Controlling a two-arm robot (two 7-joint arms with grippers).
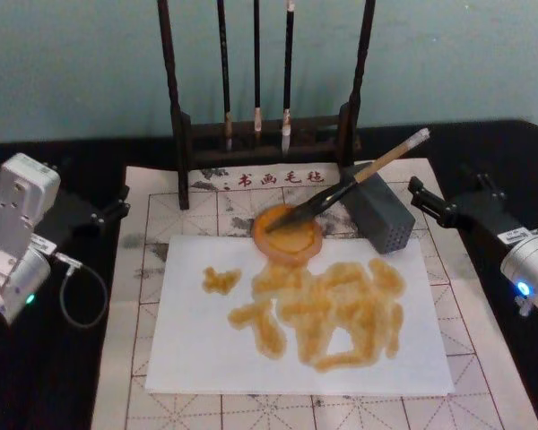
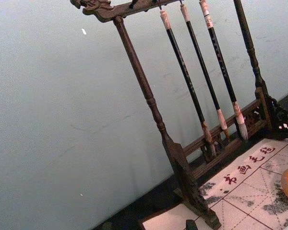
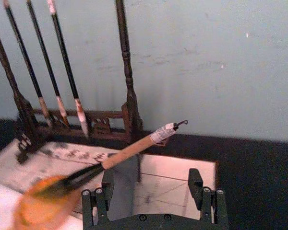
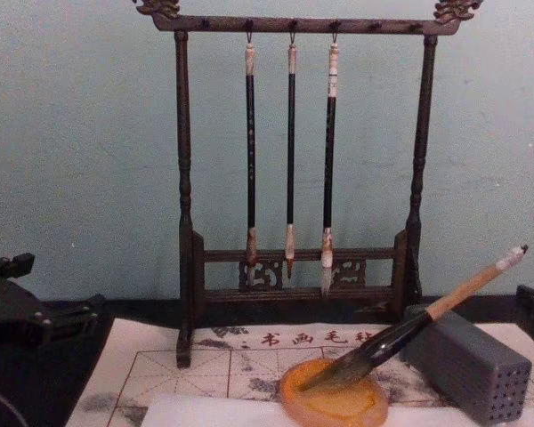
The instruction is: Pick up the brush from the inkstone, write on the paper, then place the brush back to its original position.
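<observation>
**Brush resting in inkstone, both grippers off to the sides**

Brush [image 1: 359, 179] sits centre-right of the head view, slanting up to the right. Its thick dark bristle tip lies in the inkstone, the dark lower shaft runs into a tan bamboo upper handle, and there is a white cap with a small hook at the top end. The handle leans on the top edge of a grey block.

Inkstone [image 1: 290, 235] is a round, shallow, glossy orange-amber dish with a slightly raised rim. It is at frame centre and overlaps the top edge of the paper.

Paper [image 1: 188, 358] is a plain white sheet, lower centre, covered in blotchy amber strokes. It lies on a pale mat [image 1: 498, 376] with a red grid, grey smudges and red characters along its far edge.

Grey block [image 1: 381, 215] is rectangular and matte, with small holes in its end face. It stands just right of the inkstone.

A dark turned-wood rack [image 4: 185, 178] stands at the back, with 3 thin black-handled brushes [image 4: 291, 151] hanging from it, pale ends down. The tabletop [image 1: 36, 376] is black.

Right gripper [image 3: 151, 191] is at the right edge of the head view, near the block. Its fingers are apart with nothing held.

Left gripper [image 4: 49, 294] is at the lower left of the chest view, well apart from the brush. Its fingers look spread and hold nothing
</observation>
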